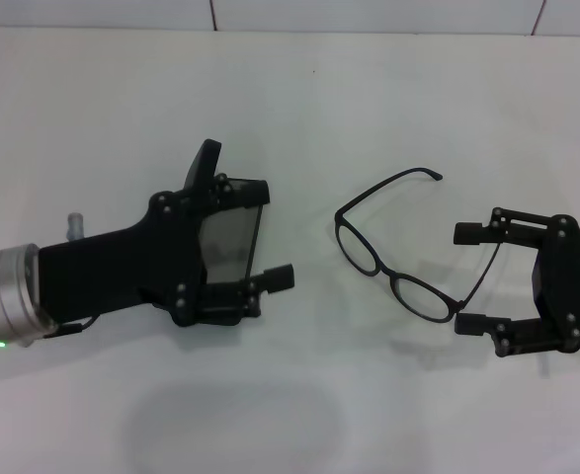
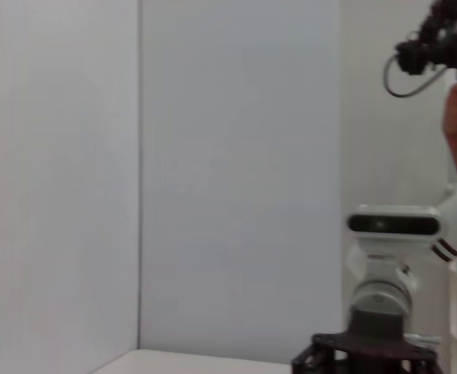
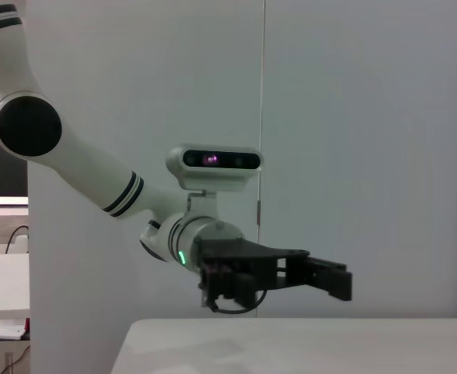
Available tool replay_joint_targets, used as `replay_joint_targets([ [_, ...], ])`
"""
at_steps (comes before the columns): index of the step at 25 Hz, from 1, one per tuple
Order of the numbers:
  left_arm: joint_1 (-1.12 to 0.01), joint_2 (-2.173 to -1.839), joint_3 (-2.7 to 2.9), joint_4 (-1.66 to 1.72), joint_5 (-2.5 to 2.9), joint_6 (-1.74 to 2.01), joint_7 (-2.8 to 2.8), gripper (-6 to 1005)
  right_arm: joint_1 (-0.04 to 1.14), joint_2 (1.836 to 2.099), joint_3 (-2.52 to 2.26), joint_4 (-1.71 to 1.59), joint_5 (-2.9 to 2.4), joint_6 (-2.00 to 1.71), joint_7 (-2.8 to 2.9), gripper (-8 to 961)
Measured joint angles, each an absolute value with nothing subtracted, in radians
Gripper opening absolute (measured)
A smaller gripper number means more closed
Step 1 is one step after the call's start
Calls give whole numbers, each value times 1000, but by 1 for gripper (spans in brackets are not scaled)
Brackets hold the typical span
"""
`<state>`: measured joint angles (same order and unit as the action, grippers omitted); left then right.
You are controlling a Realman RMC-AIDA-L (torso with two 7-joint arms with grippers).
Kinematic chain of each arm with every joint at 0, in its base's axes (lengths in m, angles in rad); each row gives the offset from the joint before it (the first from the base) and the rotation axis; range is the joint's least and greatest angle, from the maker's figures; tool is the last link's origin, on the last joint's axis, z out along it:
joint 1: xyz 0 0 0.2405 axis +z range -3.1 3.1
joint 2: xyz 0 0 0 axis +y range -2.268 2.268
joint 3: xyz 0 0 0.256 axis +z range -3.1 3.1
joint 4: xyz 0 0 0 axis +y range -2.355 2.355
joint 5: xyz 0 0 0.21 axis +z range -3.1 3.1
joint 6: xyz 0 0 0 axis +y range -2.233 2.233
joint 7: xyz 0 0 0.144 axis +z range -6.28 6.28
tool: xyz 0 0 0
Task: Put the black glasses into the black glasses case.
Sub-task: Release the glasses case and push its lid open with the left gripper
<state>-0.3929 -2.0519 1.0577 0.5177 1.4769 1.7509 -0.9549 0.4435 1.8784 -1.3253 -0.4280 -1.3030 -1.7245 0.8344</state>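
My right tool (image 1: 475, 279) is spread wide with one temple arm of the black glasses (image 1: 396, 254) well below its fingertips, the frame lying unfolded on the white worktop (image 1: 369, 118). I should come down before closing gently on that slim arm, near the hinge. My left tool (image 1: 270, 235), also released, hovers well apart; the case shows beneath it.
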Motion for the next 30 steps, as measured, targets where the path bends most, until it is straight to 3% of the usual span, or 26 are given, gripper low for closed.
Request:
replay_joint_targets([
  [14, -381, -2055, 1039, 533, 1485, 1740, -1015, 878, 430, 1888, -1325, -428, -1304, -1730, 835, 841],
  [21, -372, -2040, 947, 797, 1633, 1566, -1499, 877, 429, 1895, -1326, -428, -1304, -1733, 841, 842],
  [26, -368, -2083, 949, 973, 1872, 1450, -1742, 876, 425, 1901, -1328, -428, -1304, -1733, 841, 842],
  [30, -371, -2090, 993, 1009, 1963, 1383, -1849, 876, 419, 1905, -1327, -428, -1304, -1734, 842, 842],
])
